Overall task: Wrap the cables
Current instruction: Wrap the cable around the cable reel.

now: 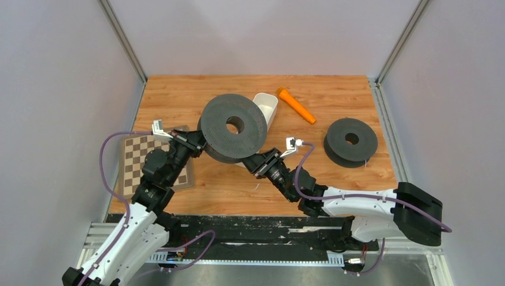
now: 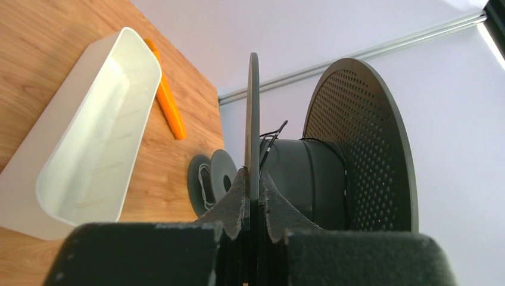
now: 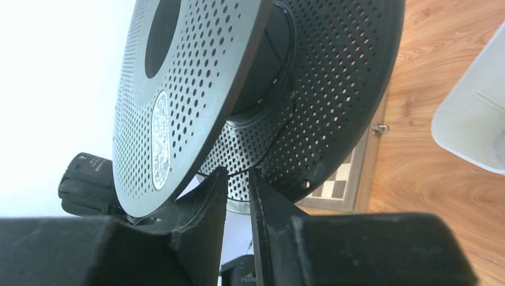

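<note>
Black perforated plastic spool [image 2: 357, 149] is sitting clamped by its flange in left gripper [image 2: 253, 189], right gripper [image 3: 236, 179] closure unclear; limp thread-thin dark cable [image 2: 269, 137] just ahead likely needing fingertip pinch near hub.

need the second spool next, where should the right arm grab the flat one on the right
Probably the upper flange's rim of the flat spool, on its near-left edge, coming from the side. It lies flat with a slot between two thin flanges, so one finger can enter the slot, as the left gripper clamps a flange of the large spool.
</note>
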Controlling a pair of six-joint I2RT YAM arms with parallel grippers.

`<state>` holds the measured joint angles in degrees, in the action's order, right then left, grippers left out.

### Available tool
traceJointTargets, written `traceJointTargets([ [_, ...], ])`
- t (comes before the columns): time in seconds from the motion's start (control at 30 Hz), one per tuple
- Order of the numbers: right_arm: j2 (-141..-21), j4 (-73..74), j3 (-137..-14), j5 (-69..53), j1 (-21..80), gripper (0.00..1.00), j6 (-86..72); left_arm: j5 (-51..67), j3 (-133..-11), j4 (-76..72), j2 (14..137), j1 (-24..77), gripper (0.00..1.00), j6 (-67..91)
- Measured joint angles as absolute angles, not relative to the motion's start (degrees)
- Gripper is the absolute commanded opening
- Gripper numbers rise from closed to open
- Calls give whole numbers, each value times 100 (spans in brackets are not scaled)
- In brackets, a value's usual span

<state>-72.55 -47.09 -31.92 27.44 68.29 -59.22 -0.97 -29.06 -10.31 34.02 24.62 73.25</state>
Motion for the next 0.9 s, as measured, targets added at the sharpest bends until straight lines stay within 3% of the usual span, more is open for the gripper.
traceJointTargets([
  [0.3, -6455, -4263, -2545, 2797, 6838, 36, -5795, -40, -2908, -613, 3236, 2488, 0, 7194],
  [0.57, -5520, -3833, -1935, 2773, 6838, 38, -5653, 25, -2908, -624, 3218, 2504, 0, 7210],
  [0.67, -4890, -3380, -1723, 2655, 6838, 44, -5369, 106, -2908, -613, 3170, 2504, 0, 7137],
  [0.9, -2766, -2305, -1702, 2943, 6834, 70, -4278, 454, -2908, -528, 3100, 2491, 0, 6866],
])
